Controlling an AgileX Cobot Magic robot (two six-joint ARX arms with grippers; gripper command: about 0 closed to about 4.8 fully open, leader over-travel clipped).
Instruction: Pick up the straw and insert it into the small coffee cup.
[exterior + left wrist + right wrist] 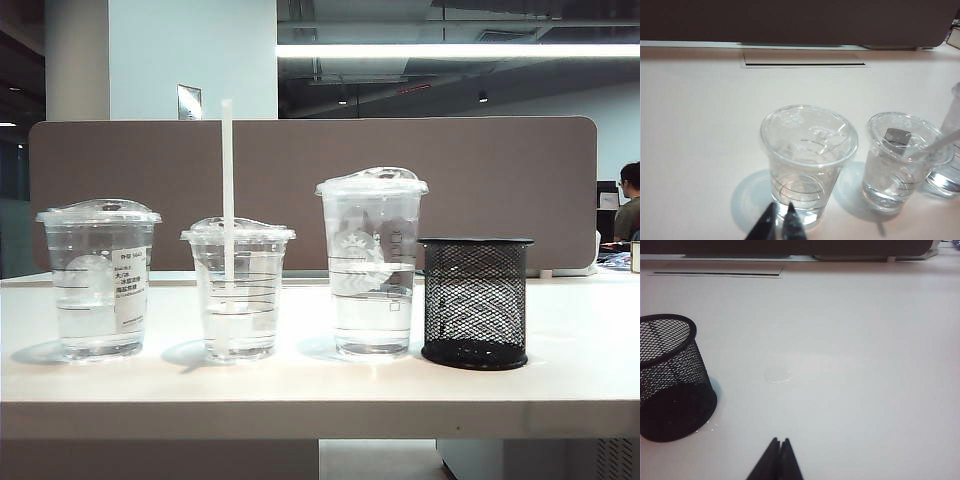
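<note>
Straw (227, 190) stands in small coffee cup (238, 290); both pincers closed.

a grey-brown partition panel (400, 190) with rounded corners stands along the far edge of the white table (300, 385). behind the panel on its left rises a pale column (190, 55) carrying a small sign (189, 101). above the panel on its right a long strip light (460, 50) glows under a dark ceiling with exposed pipes. past the panel's right end a seated person (628, 205) faces away at another desk
</note>
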